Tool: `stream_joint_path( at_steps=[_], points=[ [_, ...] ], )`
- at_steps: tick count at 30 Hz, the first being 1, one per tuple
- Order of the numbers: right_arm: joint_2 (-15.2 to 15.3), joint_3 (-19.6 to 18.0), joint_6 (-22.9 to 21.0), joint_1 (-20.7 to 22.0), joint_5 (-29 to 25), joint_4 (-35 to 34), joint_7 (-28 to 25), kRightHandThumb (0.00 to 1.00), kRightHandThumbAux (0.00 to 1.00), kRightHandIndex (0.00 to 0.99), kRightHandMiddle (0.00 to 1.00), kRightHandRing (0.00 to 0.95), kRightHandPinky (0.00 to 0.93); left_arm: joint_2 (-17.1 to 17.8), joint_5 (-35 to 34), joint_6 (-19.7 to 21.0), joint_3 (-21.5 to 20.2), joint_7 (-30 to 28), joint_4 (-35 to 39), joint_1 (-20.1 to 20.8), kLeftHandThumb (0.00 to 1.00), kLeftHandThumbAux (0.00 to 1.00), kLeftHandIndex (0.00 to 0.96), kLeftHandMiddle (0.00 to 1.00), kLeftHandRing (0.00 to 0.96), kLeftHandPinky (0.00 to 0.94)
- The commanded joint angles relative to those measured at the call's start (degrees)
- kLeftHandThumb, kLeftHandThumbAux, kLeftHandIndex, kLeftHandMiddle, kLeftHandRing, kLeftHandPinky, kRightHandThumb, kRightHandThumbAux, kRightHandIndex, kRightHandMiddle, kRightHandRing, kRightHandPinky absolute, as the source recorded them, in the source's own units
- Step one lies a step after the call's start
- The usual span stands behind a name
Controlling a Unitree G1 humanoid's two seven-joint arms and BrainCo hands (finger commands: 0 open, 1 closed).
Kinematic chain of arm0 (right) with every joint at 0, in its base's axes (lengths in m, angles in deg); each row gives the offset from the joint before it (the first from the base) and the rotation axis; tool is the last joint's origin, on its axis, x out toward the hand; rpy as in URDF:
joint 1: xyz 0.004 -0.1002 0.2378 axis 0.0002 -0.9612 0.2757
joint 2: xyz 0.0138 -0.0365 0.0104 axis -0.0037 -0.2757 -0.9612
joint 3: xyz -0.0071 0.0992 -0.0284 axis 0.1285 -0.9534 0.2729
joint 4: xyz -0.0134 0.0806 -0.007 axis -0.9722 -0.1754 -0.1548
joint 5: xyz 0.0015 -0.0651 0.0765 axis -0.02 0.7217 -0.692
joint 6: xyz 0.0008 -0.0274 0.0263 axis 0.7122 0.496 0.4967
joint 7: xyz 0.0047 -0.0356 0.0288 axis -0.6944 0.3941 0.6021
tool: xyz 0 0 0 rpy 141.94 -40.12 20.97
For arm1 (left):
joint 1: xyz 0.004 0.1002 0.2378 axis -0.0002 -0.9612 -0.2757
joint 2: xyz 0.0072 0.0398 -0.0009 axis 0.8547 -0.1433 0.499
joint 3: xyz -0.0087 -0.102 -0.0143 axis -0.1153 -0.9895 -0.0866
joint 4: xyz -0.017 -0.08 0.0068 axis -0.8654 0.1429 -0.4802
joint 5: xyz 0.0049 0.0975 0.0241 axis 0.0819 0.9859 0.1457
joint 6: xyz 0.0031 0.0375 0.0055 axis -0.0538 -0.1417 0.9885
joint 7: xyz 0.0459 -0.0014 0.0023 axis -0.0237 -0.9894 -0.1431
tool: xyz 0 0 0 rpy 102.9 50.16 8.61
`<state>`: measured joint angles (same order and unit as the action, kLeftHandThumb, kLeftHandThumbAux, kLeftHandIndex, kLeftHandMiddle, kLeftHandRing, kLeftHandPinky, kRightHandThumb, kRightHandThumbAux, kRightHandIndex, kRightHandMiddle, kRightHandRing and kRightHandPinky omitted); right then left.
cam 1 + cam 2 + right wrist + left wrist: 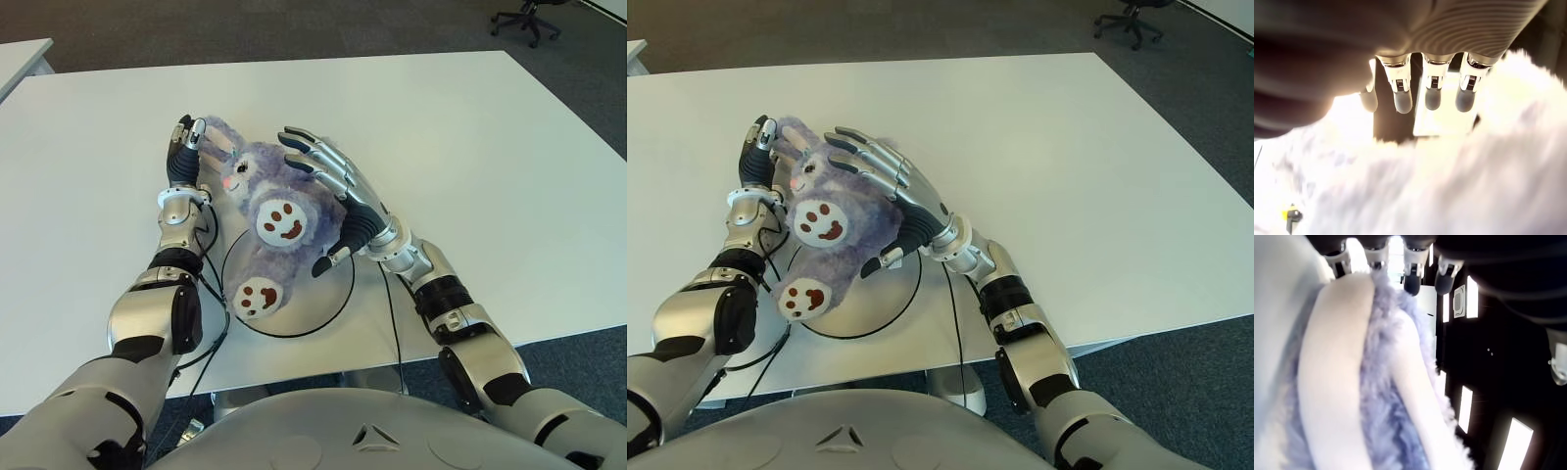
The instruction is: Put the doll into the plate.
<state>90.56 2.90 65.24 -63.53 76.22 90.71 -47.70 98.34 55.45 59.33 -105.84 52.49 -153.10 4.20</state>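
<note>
Presently, placing step: right hand [338,196], fingers extended, pressed flat against the purple plush rabbit [269,211]; left hand [184,147], fingers straight, braced against its ears. Rabbit pinched between both palms, over the round plate [333,294] on the white table [490,147]. Next, probably: lower, part hands.

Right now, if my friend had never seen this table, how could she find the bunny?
Look at the near edge of the white table, where a clear round plate sits. The doll is a fluffy purple bunny held between the left hand and right hand, partly above the plate. It is the only soft thing there, with brown smiley faces on its white feet.
</note>
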Motion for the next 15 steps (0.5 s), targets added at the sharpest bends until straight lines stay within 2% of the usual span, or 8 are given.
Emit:
stream_joint_path(
  at_steps=[1,8,15],
  points=[
    [0.4,0.0,-0.6,0.9,1.1,0.2,0.9,0.000,0.326,0.000,0.000,0.000,0.000,-3.3,0.3,3.5,0.7,-0.1,-3.6,-5.4,0.000,0.374,0.000,0.058,0.007,0.000],
    [0.9,0.0,-1.2,1.5,-0.1,0.3,0.9,0.000,0.341,0.000,0.000,0.000,0.000,-3.3,0.1,3.4,0.6,0.1,-3.3,-5.7,0.000,0.370,0.000,0.048,0.000,0.000],
    [0.9,-0.6,-2.6,1.5,1.3,-0.8,2.9,0.000,0.332,0.000,0.000,0.000,0.000,-2.9,0.0,4.1,0.3,0.2,-3.9,-5.4,0.000,0.378,0.000,0.052,0.019,0.000]
  ],
)
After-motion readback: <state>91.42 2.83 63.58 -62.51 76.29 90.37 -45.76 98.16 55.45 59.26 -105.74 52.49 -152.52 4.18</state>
